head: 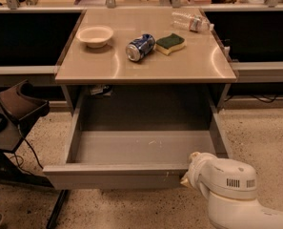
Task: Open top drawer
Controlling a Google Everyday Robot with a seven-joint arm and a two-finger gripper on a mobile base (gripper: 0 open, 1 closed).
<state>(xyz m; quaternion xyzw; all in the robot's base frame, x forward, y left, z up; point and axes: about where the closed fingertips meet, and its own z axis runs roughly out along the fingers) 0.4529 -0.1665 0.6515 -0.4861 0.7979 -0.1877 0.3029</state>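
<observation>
The top drawer (117, 175) is a wide grey drawer pulled far out from under the beige table, its inside bare. Its flat front panel faces the camera near the floor, with small white marks right of centre. My white arm comes in from the lower right. The gripper (185, 179) sits at the right end of the drawer front, mostly hidden behind the arm's wrist housing.
On the table top (103, 66) lie a white bowl (95, 35), a blue can on its side (140, 47), a green-and-yellow sponge (170, 43) and a plastic bottle (191, 21). A dark chair and stand (15, 109) are at the left. Speckled floor surrounds the drawer.
</observation>
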